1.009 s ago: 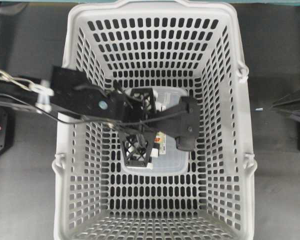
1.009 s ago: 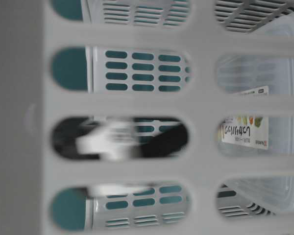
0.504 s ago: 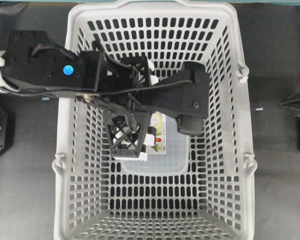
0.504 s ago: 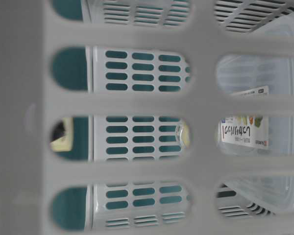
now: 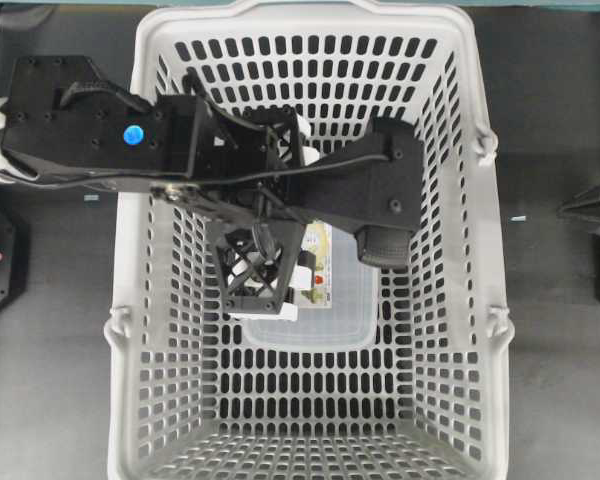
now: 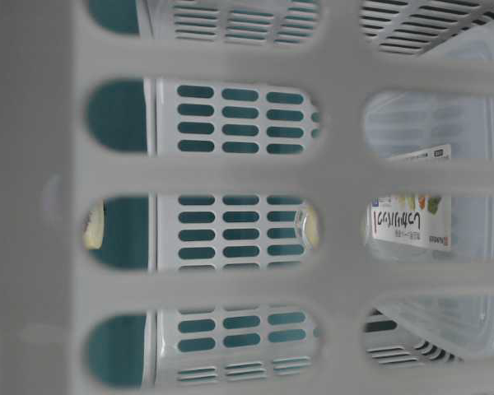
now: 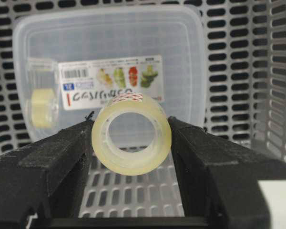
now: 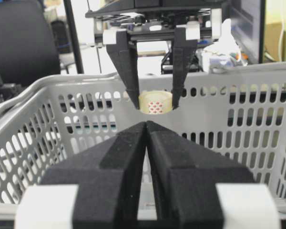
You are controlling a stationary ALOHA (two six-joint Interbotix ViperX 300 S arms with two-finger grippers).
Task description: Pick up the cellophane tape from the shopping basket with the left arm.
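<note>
left hand (image 7: pixel 131 138): clenched on cellophane tape (image 7: pixel 131 133), roll pinched between both fingers | tape: held above shopping basket (image 7: pixel 238 57) floor, clear box (image 7: pixel 109 62) behind it | right hand (image 8: pixel 147 129): closed, holding nothing, outside basket

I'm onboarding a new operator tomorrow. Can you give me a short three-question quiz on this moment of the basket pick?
1. True or false: the left arm's black two-finger gripper grips the pale yellowish roll of cellophane tape.
2. The large clear rectangular plastic box lies: A) on the light grey slotted shopping basket's floor, B) outside it.
3. Fill in: the right arm's black gripper is ____.

Key: 1 true; 2 A; 3 shut.
</note>
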